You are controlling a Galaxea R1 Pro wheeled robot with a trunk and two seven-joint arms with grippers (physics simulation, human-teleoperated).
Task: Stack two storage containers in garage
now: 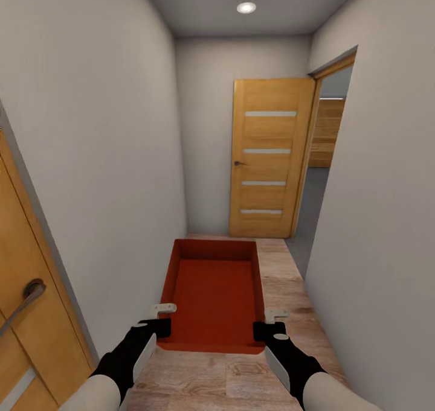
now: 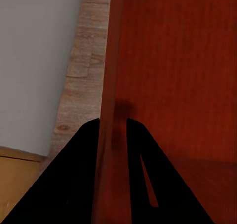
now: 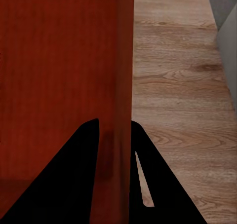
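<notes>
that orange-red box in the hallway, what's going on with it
The robot is carrying one orange-red rectangular storage container with both arms in a narrow hallway with cream walls. The left end effector clamps the container's left wall, one finger on each side, and the right end effector grips the right wall the same way. The container is open-topped and empty, held above the light wood-plank floor. Ahead, a wooden door with frosted strips stands open beside a doorway.

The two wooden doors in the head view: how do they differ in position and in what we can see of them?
The far door stands swung open beside a doorway on the right wall, and is seen whole; the near door is at the left edge, cut off by the picture. The far door shows four pale horizontal strips and a small dark handle; the near door shows one strip and a large curved handle. Both are light orange-brown wood.
</notes>
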